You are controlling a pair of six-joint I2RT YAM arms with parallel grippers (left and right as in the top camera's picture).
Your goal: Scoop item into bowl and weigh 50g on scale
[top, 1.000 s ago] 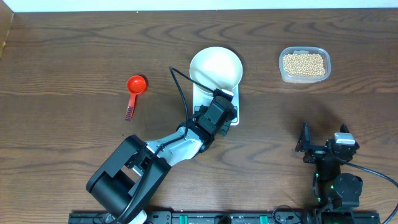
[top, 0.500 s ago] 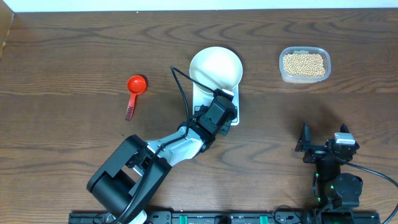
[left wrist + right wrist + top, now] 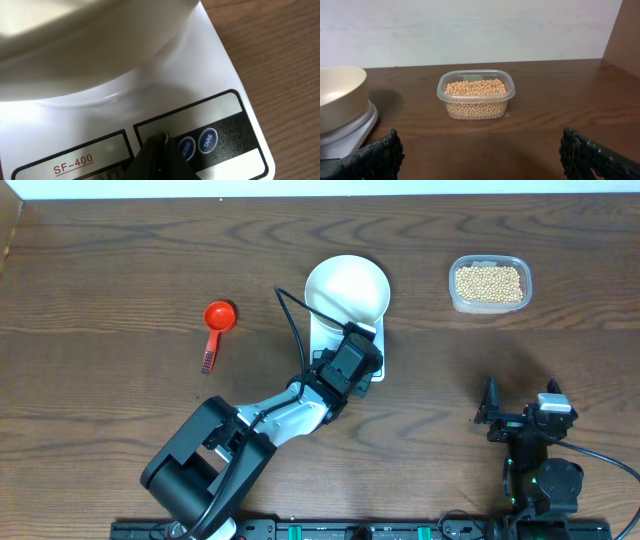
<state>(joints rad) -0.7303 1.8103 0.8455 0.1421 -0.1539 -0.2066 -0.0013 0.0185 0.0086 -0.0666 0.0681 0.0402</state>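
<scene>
You are keeping your left claw pinched narrow, its tip sitting at the scale's front panel, just beside the round buttons. The white bowl is sitting on the scale. Your right claw is spreading wide, facing the tub of beans on the table.
</scene>
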